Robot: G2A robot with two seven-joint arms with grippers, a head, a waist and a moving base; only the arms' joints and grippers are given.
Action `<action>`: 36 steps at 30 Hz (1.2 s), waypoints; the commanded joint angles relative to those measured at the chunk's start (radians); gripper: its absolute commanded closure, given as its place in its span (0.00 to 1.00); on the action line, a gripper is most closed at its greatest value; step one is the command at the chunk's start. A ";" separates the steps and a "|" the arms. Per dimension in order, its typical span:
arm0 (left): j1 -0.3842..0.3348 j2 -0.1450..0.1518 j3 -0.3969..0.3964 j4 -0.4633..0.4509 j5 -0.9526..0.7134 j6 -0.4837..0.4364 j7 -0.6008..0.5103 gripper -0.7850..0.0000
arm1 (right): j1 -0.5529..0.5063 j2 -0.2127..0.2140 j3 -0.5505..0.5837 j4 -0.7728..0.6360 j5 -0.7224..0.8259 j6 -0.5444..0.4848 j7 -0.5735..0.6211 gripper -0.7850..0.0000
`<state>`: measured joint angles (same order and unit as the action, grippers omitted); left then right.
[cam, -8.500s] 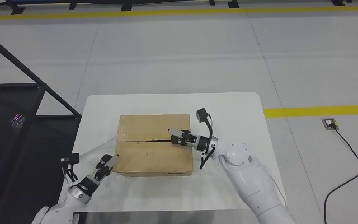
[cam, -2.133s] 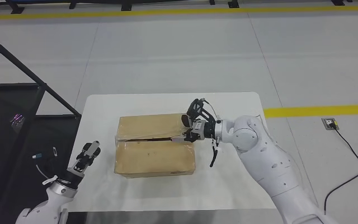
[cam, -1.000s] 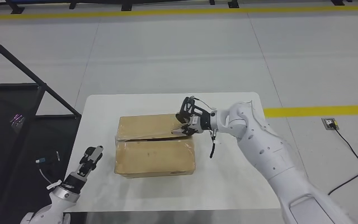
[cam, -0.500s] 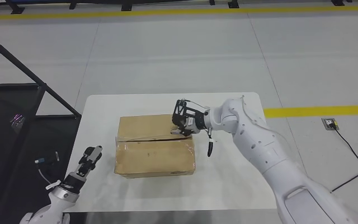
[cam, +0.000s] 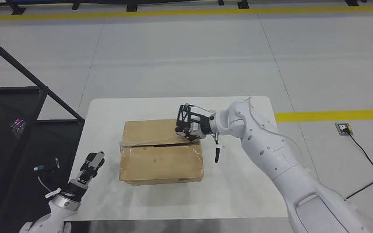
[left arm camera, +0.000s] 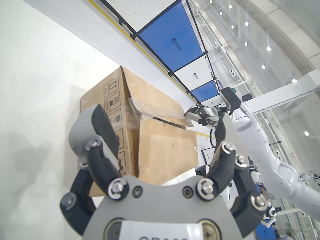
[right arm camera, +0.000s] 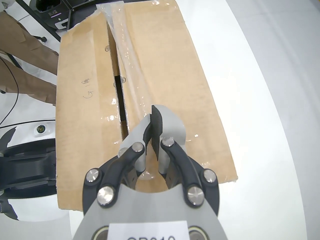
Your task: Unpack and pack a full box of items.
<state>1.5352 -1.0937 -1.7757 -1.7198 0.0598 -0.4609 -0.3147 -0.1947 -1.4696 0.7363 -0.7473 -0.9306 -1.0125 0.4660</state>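
1 strip of tape (right arm camera: 130,76) on box (cam: 160,163) clamped in R jaws; L jaws apart.

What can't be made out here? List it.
- Contents of the box: flaps cover them in the top view; the right wrist view's gap is dark.
- Lower corner of the box: behind the left gripper in its wrist view.
- End of the tape: buried between the right gripper's shut fingers.

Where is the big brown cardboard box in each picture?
Top view: brown cardboard box in the middle of the white table.
Left wrist view: box standing beyond the open left gripper.
Right wrist view: box under the right gripper.
Shared landmark: clear tape lifted along the top slit.
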 commanded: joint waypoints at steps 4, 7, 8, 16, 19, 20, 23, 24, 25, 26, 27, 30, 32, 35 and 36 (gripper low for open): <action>-0.005 0.000 0.002 0.007 -0.004 -0.001 -0.007 0.00 | -0.031 0.027 0.017 -0.111 -0.018 0.000 -0.024 1.00; -0.009 -0.001 0.007 0.008 0.000 -0.002 -0.010 0.00 | -0.056 0.048 0.032 -0.179 -0.027 0.000 -0.003 1.00; -0.010 -0.001 0.008 0.009 0.000 -0.002 -0.011 0.00 | -0.065 0.054 0.039 -0.200 -0.028 0.000 0.010 1.00; -0.020 -0.001 0.008 0.016 -0.014 -0.005 -0.028 0.00 | -0.177 0.110 0.097 -0.444 -0.017 0.000 0.077 1.00; -0.024 0.000 0.008 0.018 -0.018 -0.004 -0.035 0.00 | -0.218 0.132 0.120 -0.523 -0.016 0.000 0.096 1.00; -0.026 0.000 0.009 0.017 -0.018 -0.005 -0.038 0.00 | -0.230 0.138 0.127 -0.546 -0.015 0.000 0.100 1.00; -0.028 0.000 0.010 0.016 -0.018 -0.007 -0.042 0.00 | -0.259 0.153 0.138 -0.607 -0.010 0.000 0.111 1.00; -0.028 0.000 0.010 0.017 -0.017 -0.008 -0.043 0.00 | -0.267 0.158 0.138 -0.624 -0.009 0.000 0.112 1.00; -0.029 0.000 0.010 0.017 -0.018 -0.009 -0.043 0.00 | -0.272 0.162 0.141 -0.634 -0.011 0.000 0.115 1.00; -0.029 0.000 0.010 0.017 -0.018 -0.009 -0.043 0.00 | -0.276 0.166 0.143 -0.648 -0.010 0.000 0.115 1.00; -0.029 0.000 0.010 0.017 -0.018 -0.009 -0.043 0.00 | -0.281 0.169 0.143 -0.659 -0.010 0.000 0.114 1.00; -0.029 0.000 0.011 0.017 -0.017 -0.011 -0.046 0.00 | -0.289 0.178 0.143 -0.682 -0.010 0.000 0.112 1.00; -0.028 0.000 0.010 0.018 -0.018 -0.012 -0.047 0.00 | -0.288 0.181 0.142 -0.682 -0.007 0.000 0.115 1.00; -0.028 0.000 0.010 0.020 -0.021 -0.013 -0.047 0.00 | -0.279 0.182 0.136 -0.667 0.008 0.000 0.118 1.00; -0.027 0.000 0.009 0.021 -0.021 -0.014 -0.047 0.00 | -0.275 0.182 0.132 -0.666 0.014 0.000 0.115 1.00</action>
<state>1.5075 -1.0939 -1.7658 -1.7000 0.0387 -0.4740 -0.3614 -0.4738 -1.2872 0.8719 -1.4155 -0.9224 -1.0123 0.5832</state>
